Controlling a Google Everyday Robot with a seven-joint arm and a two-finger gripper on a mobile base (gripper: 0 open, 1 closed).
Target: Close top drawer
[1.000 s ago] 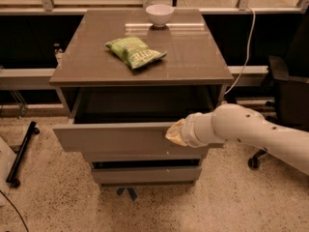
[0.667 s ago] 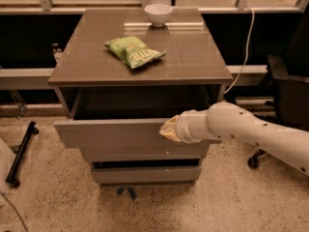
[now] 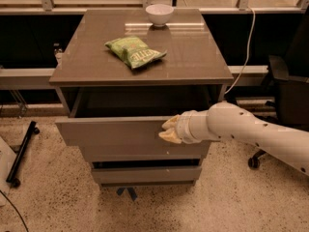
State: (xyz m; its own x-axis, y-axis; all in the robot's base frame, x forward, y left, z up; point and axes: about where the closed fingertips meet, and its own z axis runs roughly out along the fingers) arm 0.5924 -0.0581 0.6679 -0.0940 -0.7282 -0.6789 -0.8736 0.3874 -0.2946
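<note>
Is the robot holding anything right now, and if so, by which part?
Nothing seems to be held. The pincer rests against the front panel of the open top drawer, right of its middle, apparently pushing rather than gripping.

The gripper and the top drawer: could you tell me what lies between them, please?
Nothing visible in the camera view: the gripper sits right at the front panel of the top drawer, right of centre.
</note>
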